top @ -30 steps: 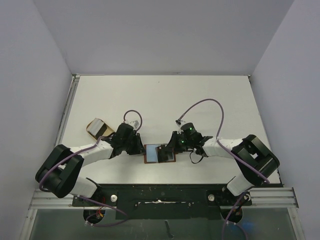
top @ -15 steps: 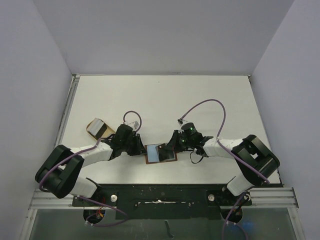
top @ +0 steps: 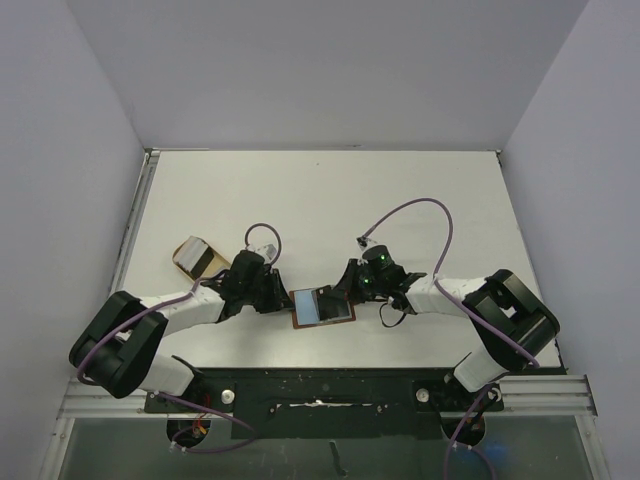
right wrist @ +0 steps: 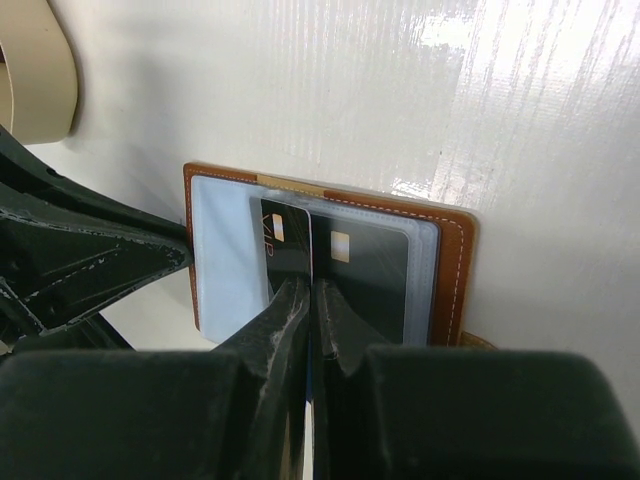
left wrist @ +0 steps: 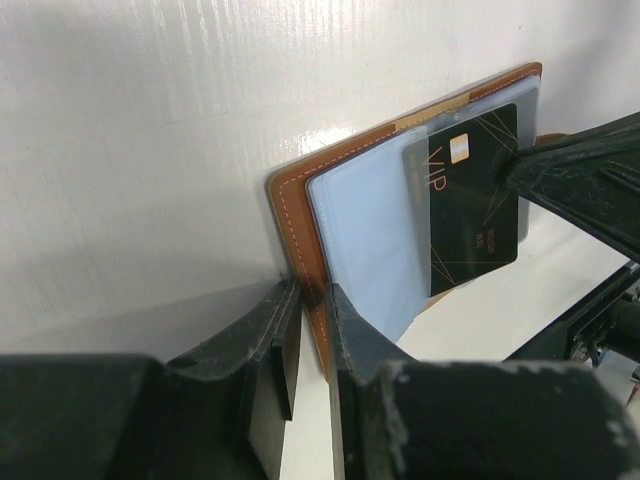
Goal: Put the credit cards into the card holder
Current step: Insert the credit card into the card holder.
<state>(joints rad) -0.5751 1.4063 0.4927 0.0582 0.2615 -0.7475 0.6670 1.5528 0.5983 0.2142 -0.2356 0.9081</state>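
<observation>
Lying open by table's [top: 400,200] near edge, holder [left wrist: 288,205] clamped at left rim by left gripper [left wrist: 312,292]; card [left wrist: 475,200] half inserted, to be pushed leftward by closed right gripper [right wrist: 312,288].

Lab: plain-walled robot test table [top: 400,180]

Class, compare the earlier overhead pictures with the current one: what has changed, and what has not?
The open card holder slid slightly toward the right arm and turned a little, with the left pincer, clamped on its brown edge, following. The right pincer stayed shut at the credit cards; nothing was let go.
</observation>
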